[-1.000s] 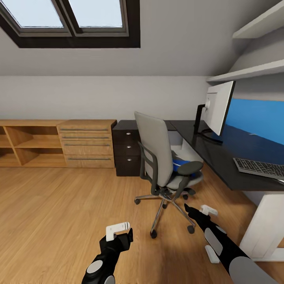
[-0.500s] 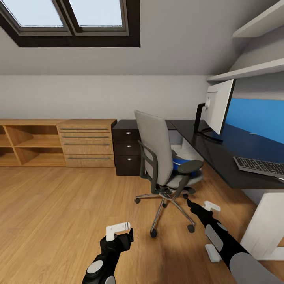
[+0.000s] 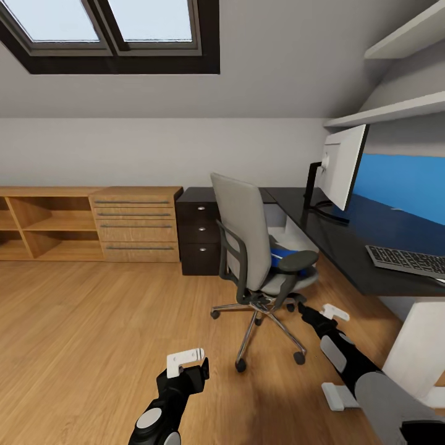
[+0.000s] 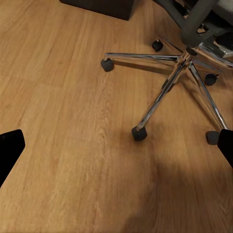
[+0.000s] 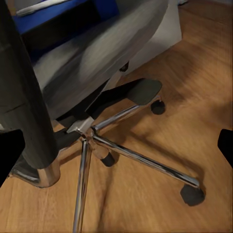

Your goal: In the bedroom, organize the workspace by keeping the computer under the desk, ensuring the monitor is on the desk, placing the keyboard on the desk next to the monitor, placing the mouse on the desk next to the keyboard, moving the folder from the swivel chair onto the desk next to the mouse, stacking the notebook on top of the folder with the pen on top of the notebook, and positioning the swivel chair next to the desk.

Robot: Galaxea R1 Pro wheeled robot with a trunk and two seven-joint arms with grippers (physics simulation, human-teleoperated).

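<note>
Pincer on my right arm (image 3: 330, 313) reaches low toward the swivel chair (image 3: 259, 247), just short of its near armrest, and it holds nothing; its dark tips sit at the two edges of the right wrist view, so I judge it spread wide. My left pincer (image 3: 185, 361) hangs over bare wood floor (image 3: 93, 334), also spread and with nothing in it.

Ahead of my right pincer and above it, the folder (image 3: 283, 256) lies blue on the chair seat, so moving it is not yet done. Beyond the chair, the monitor (image 3: 342, 168) stands on the worktop (image 3: 346, 244), and the keyboard (image 3: 408, 262) lies on it nearer me, apart from the screen. The chair is close to the worktop, turned partly away from it.

The seat is partly masked by backrest and armrest, but I can see something white on the folder. The keyboard is cut off at the frame edge, and what lies on the worktop past it is out of frame.
</note>
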